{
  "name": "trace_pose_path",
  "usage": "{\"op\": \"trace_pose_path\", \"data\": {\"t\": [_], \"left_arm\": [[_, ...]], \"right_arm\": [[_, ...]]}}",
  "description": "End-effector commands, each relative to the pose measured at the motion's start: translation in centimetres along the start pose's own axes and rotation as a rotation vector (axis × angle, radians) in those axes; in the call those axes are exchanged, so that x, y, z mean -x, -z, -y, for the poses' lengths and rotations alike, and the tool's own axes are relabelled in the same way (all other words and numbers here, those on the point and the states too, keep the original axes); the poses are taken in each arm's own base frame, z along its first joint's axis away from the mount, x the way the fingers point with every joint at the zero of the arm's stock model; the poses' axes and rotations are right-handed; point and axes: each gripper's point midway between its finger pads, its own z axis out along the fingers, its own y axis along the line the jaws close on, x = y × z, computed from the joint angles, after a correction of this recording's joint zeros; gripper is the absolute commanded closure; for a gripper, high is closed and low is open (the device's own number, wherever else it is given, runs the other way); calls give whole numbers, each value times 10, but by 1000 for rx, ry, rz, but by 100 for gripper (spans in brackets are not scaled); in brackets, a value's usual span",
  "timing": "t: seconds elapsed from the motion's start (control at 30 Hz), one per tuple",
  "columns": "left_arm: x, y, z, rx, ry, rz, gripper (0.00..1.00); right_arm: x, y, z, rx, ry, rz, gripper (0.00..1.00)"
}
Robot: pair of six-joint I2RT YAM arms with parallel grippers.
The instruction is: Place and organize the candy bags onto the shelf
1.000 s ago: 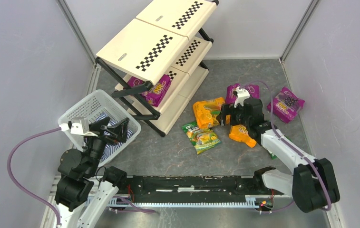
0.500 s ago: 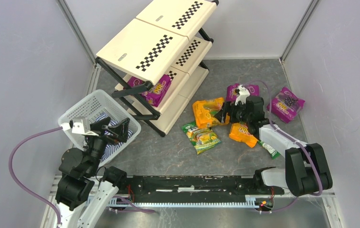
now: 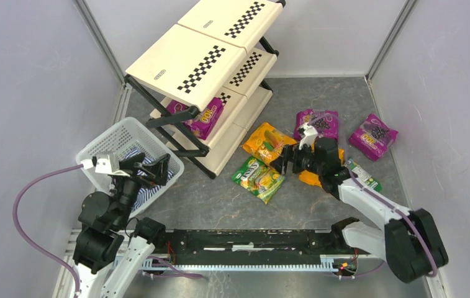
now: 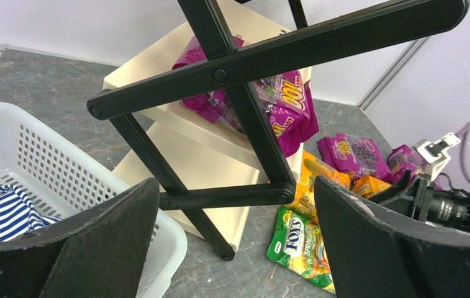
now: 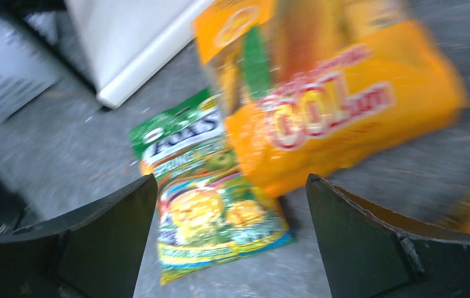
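Overhead view looks down; both low wrist views share green bag [image 3: 258, 179].

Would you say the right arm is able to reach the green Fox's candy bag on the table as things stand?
Probably yes. The open right gripper hovers just above the green Fox's bag, which lies flat with its top face mostly uncovered. Only the orange candy bag lies close against its far corner.

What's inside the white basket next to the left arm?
A blue-white striped cloth lies in the basket. The left claw blocks the basket's near part, so anything else there is hidden.
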Motion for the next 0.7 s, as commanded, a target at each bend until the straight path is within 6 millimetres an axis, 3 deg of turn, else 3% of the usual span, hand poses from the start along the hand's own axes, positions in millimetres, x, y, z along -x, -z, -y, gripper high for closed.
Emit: {"op": "trace_pose_path", "data": {"t": [0.0, 0.1, 0.3, 0.5, 0.67], "left_arm": [[0, -6, -1, 4, -35, -3, 0], [-2, -7, 0, 0, -36, -12, 0], [-3, -9, 1, -4, -37, -20, 0], [-3, -9, 2, -8, -39, -23, 0], [-2, -7, 2, -13, -38, -16, 0]], "right_arm": [[37, 28, 53, -347, 42, 166, 2], [44, 27, 53, -362, -38, 197, 2], [24, -1, 63, -406, -349, 116, 2], [22, -16, 81, -461, -443, 162, 2], [25, -23, 79, -411, -479, 221, 2]]}}
